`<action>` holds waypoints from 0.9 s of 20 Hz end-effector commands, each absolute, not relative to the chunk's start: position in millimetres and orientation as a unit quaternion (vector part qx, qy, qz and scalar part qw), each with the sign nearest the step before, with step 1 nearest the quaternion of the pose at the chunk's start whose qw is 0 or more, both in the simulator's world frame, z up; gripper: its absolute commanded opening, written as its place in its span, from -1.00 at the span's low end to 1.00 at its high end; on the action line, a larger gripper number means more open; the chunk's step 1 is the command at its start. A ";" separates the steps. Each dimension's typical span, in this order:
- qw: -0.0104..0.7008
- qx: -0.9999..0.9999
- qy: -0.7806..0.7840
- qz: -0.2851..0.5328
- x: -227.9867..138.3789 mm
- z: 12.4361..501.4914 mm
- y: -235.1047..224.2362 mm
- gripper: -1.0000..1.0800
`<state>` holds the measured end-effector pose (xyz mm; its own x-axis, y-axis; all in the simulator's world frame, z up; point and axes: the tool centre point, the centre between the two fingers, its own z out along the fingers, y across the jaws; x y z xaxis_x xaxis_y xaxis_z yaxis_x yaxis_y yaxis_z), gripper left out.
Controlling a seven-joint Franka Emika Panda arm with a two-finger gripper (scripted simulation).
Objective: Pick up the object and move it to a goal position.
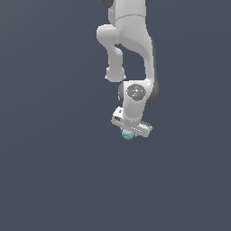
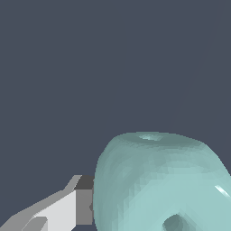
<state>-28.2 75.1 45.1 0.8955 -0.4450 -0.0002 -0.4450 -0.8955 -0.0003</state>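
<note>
The object (image 1: 127, 134) is a small teal-cyan lumpy ball, seen just under the white hand in the exterior view. My gripper (image 1: 128, 132) points down over it, and the ball sits between the fingers. In the wrist view the ball (image 2: 158, 185) fills much of the picture, with a dark dimple on its side. One finger's dark pad (image 2: 85, 205) rests against its side. The other finger is hidden beyond the ball. The gripper looks shut on the object.
The white arm (image 1: 131, 45) reaches in from the top of the exterior view. A plain dark grey-blue floor (image 1: 54, 171) lies all around, with no other objects in sight.
</note>
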 end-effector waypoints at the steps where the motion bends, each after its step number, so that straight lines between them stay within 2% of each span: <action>1: 0.000 -0.973 0.229 0.000 -28.6 51.8 69.8 -1.00; 9: 0.001 -0.973 0.229 0.000 -34.3 95.7 34.8 -1.00; 18: 0.001 -0.973 0.229 0.000 -44.7 180.7 -32.3 -1.00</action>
